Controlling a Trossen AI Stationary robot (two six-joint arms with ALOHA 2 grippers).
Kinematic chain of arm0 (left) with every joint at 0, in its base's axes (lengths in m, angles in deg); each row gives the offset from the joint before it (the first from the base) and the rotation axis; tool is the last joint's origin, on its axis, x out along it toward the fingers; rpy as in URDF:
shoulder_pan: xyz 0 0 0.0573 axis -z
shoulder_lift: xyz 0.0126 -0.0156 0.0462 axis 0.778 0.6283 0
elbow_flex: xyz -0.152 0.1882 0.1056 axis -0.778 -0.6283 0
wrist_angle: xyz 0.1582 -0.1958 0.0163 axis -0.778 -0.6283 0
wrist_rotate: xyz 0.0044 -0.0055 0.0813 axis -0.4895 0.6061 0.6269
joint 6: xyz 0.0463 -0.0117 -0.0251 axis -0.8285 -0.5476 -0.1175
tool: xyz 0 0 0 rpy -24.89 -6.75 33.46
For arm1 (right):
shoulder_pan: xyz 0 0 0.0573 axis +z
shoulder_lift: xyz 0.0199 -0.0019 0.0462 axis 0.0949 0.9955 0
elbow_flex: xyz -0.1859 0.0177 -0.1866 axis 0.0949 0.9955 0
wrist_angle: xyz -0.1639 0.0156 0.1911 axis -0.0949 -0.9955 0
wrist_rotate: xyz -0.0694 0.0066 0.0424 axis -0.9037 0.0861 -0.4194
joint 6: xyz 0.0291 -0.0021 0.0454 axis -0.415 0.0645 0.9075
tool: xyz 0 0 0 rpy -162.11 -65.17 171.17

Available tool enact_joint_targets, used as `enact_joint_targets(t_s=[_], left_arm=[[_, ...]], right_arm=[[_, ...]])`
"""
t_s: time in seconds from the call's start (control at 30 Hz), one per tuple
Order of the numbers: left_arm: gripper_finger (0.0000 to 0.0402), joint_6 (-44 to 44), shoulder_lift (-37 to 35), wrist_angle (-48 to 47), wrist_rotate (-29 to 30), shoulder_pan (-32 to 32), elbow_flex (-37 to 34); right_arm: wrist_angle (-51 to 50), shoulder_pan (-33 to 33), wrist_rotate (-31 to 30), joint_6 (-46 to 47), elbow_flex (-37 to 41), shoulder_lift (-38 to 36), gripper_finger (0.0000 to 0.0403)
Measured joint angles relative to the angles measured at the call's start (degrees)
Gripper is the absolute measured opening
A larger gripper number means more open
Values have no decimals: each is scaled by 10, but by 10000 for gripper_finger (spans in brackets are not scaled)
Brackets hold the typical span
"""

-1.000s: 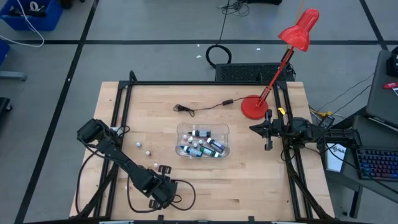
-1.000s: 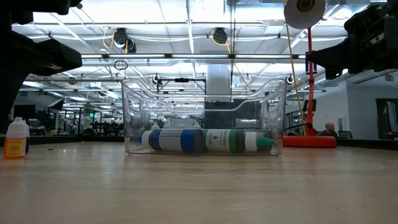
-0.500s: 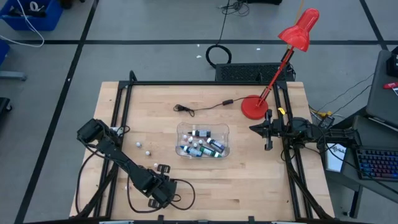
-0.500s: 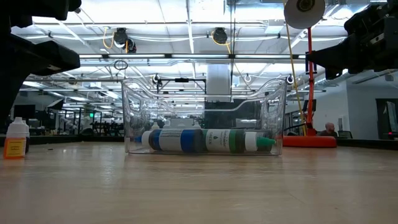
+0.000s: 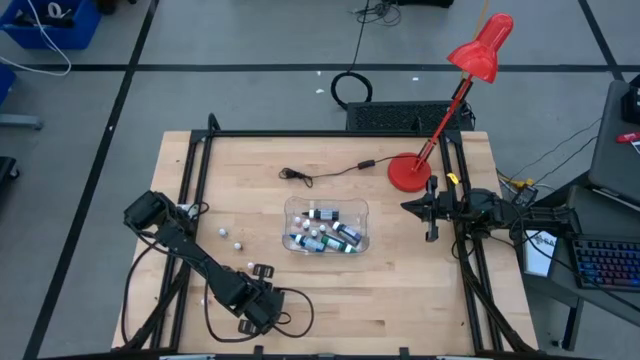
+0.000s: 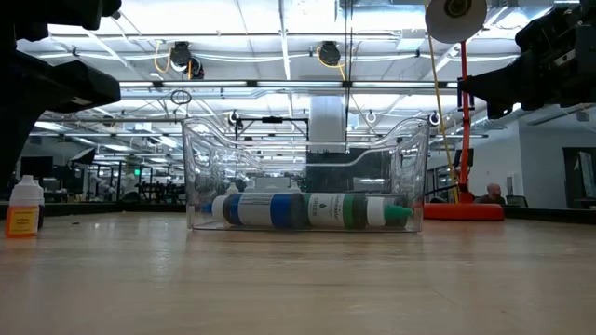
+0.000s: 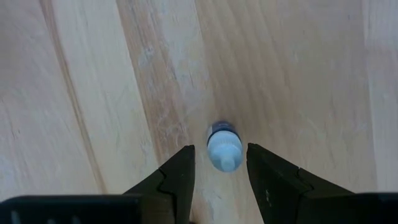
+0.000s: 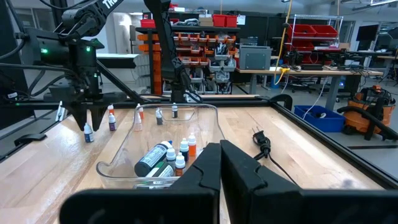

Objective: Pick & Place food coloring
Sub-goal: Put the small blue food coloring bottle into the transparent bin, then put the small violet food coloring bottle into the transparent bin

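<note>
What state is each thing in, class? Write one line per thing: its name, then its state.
Left tool: part open, straddling a small bottle, no grip visible.
Small bottle: standing on the bare table, white cap toward the tool.
Right tool: shut, empty, waiting at the table's right side.
Clear tub: upright, open-topped, holding several bottles.
Red lamp: standing; lit or not, cannot tell.

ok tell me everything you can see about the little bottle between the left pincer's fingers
The small bottle has a white ribbed cap with a narrow tip and a dark blue body, mostly hidden behind the cap. It looks like plastic. It stands upright on the pale wood table, its cap pointing up at the wrist camera. The left pincer hangs over it, its open fingers flanking the cap with a gap on each side; nothing visibly touches it but the table.
</note>
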Motion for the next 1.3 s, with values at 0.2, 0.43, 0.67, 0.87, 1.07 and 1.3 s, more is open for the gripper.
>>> enact_joint_targets(t_s=[0.2, 0.43, 0.67, 0.87, 1.07, 1.3], left_arm=[[140, -2, 0, 0, 0, 0, 0], [86, -3, 0, 0, 0, -3, 0], [56, -3, 0, 2, 0, -17, 0], [38, -22, 0, 6, -2, -30, 0], [4, -44, -36, 10, -13, -58, 0], [3, -62, -66, 16, 26, -83, 0]], right_arm=[[0, 0, 0, 0, 0, 0, 0], [0, 0, 0, 0, 0, 0, 0], [0, 0, 0, 0, 0, 0, 0], [0, 0, 0, 0, 0, 0, 0], [0, 0, 0, 0, 0, 0, 0], [0, 0, 0, 0, 0, 0, 0]])
